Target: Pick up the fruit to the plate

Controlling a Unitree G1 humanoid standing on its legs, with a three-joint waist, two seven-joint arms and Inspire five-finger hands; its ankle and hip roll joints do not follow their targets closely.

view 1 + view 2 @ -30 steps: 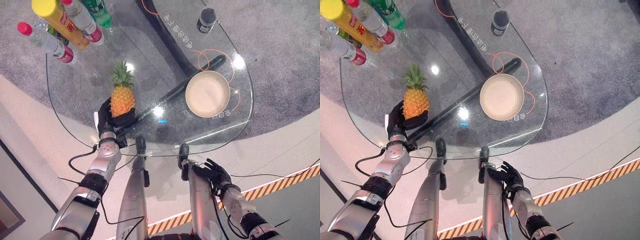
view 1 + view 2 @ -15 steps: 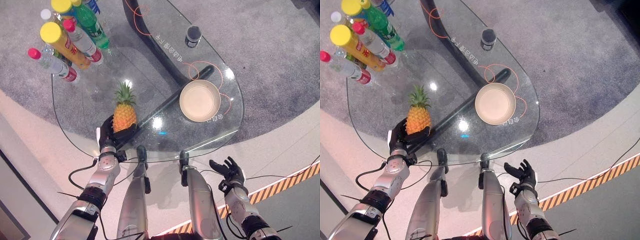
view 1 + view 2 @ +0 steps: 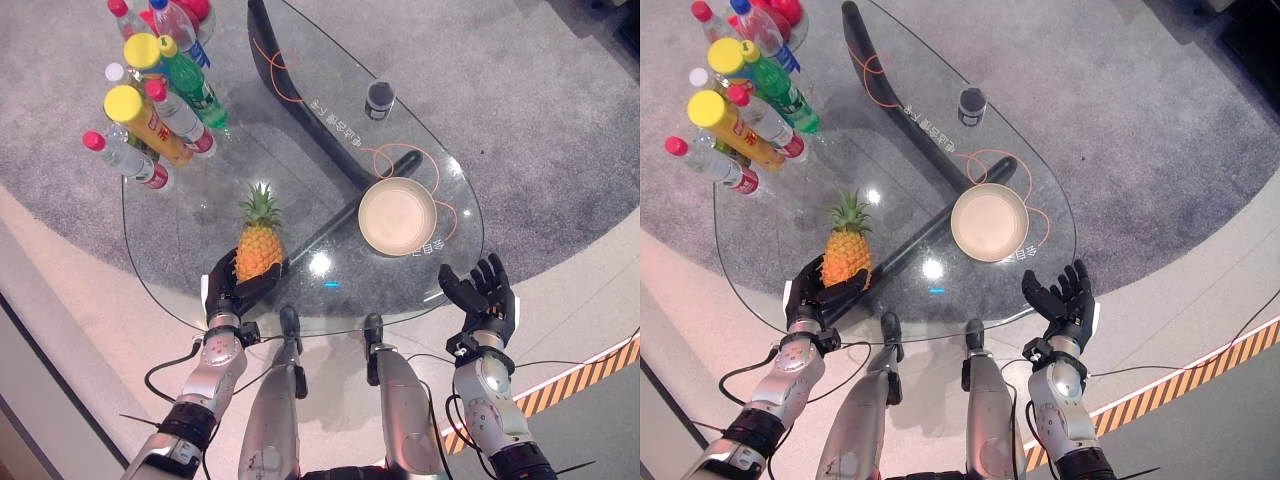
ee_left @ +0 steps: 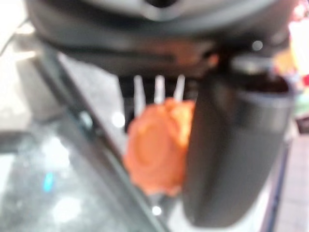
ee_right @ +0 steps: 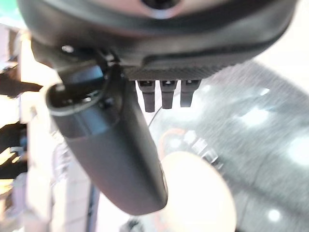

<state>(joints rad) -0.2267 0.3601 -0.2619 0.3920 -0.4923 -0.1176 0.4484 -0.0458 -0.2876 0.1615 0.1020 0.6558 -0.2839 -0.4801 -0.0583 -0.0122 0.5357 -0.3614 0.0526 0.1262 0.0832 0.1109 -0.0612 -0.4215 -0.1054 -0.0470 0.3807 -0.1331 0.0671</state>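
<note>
Pineapple, left eye view: pineapple (image 3: 258,249) is held upright above the glass table (image 3: 200,215), leafy crown up and angled slightly toward the far edge, long axis near vertical. We see our left hand (image 3: 226,293) wrapped about its lower body, fingers curled on the fruit.
Plate, left eye view: cream plate (image 3: 397,216) sits empty on the right part of the table, well apart from the pineapple, a dark bar of the table frame running between them.
Right hand, right eye view: right hand (image 3: 1064,299) hangs just off the near right table edge, palm down, fingers spread and straight, holding nothing.
Clutter, right eye view: cluster of bottles (image 3: 735,110) at the far left, a small dark cup (image 3: 971,102) at the far side; neither lies on the path, we judge.
Left wrist view: orange body of the fruit shows past the thumb and the fingers (image 4: 157,89); grip looks closed on it.
Right wrist view: plate shows past the straight fingers (image 5: 166,94), nothing held.
Step in hand: we judge the grasp made, the fruit lifted clear of the table.
Next move: calls for carrying the fruit rightward over the plate, keeping it upright so it can stand on its base.
</note>
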